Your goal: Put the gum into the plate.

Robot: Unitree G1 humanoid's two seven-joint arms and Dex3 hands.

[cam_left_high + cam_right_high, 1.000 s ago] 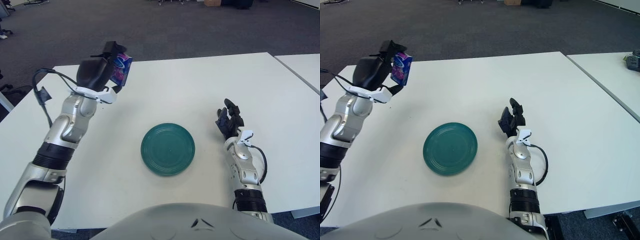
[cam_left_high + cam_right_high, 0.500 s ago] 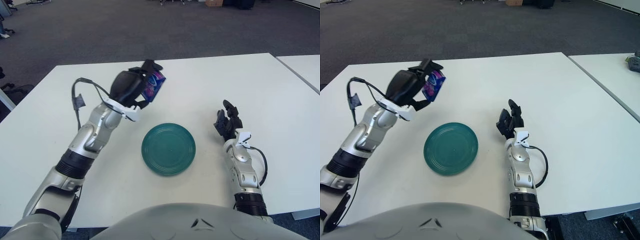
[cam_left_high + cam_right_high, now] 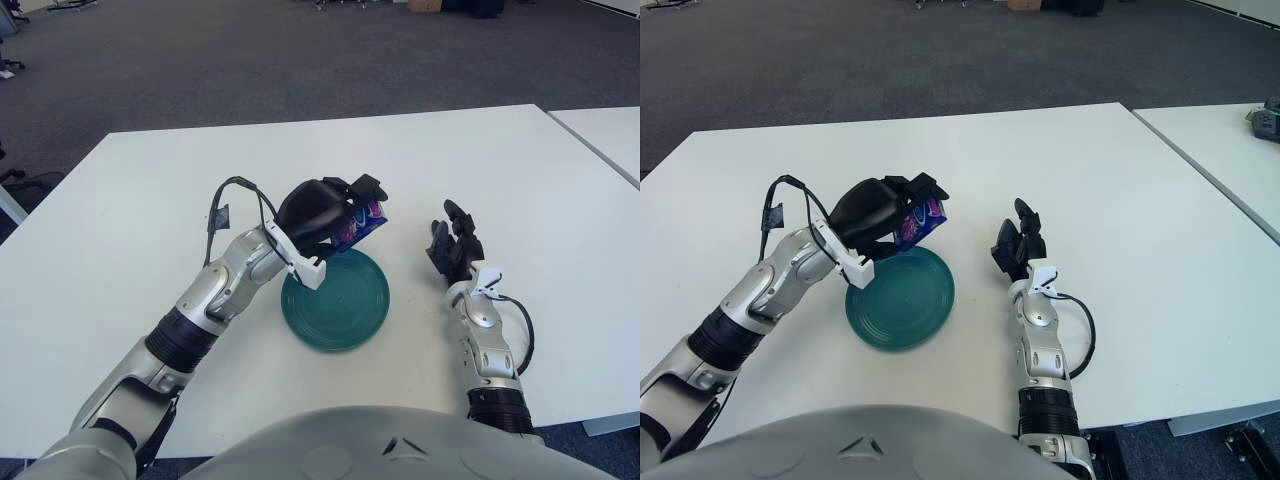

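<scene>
Left hand (image 3: 322,212) above far-left rim of green plate (image 3: 345,310), fingers clamped on gum pack (image 3: 362,224). Pack is purple-blue, tilted, held in air over plate's far edge, not touching plate. Plate sits on white table (image 3: 150,210), near front middle. Right hand (image 3: 452,246) shows to right of plate, well apart from it, fingers loosely spread, holding nothing.

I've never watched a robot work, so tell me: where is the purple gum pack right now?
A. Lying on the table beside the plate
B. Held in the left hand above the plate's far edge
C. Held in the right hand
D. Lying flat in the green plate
B: the left hand grips the gum pack over the far rim of the green plate, not yet released; the right hand shows to the plate's right, holding nothing.
</scene>
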